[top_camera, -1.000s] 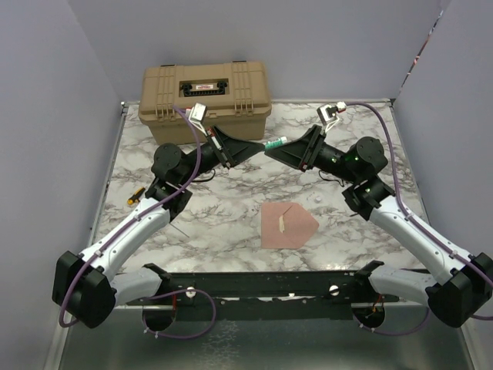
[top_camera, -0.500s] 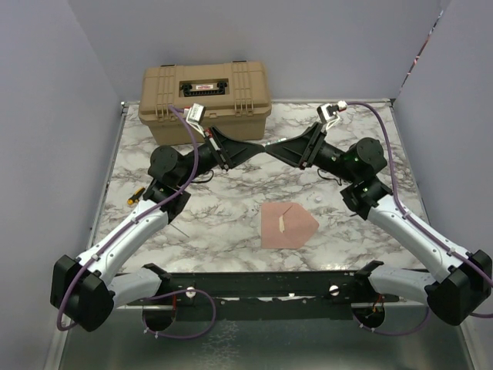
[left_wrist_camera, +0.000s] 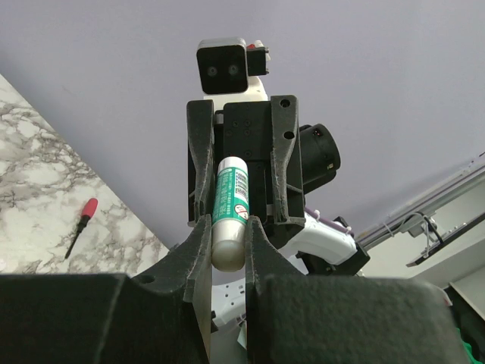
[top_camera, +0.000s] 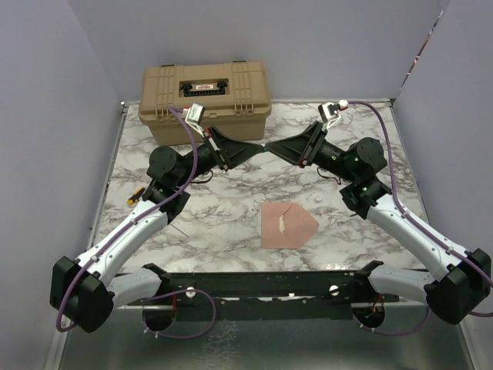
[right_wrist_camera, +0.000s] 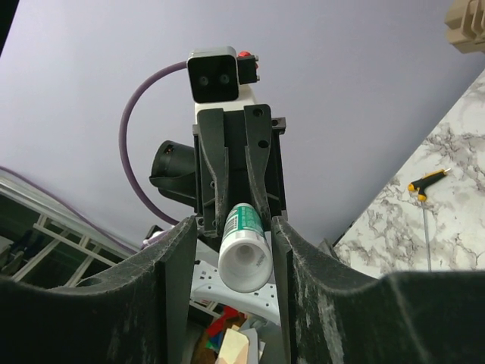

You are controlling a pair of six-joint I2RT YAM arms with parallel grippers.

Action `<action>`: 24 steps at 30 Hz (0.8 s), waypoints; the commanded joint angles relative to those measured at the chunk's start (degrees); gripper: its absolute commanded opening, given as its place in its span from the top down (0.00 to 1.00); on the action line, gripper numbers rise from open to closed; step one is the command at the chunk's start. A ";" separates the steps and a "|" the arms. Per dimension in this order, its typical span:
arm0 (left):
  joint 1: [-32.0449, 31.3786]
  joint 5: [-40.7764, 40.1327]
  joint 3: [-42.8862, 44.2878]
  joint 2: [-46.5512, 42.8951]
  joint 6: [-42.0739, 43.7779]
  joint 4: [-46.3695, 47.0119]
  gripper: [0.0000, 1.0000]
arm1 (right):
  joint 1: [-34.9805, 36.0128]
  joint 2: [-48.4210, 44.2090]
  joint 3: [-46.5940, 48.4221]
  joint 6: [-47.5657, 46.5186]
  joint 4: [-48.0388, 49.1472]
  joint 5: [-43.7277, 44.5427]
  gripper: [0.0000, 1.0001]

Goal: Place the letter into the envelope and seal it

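Top external view: pinkish-brown paper envelope (top_camera: 286, 224) lies flat, flap pointing right; letter not separately visible. Beyond envelope, your left gripper (left_wrist_camera: 227, 246) clamps white-green glue stick (left_wrist_camera: 229, 199); right gripper (right_wrist_camera: 233, 243) jaws apart around other end; stick axis left-right; right arm nearer envelope

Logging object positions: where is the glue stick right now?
The glue stick is in mid-air in front of the tan case, clamped in the left tool, its other end inside the right tool.
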 commanded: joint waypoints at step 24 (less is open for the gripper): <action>-0.16 0.91 -0.42 -0.20 0.66 -0.22 0.85 | 0.09 0.76 1.80 -2.55 -2.36 -1.80 0.99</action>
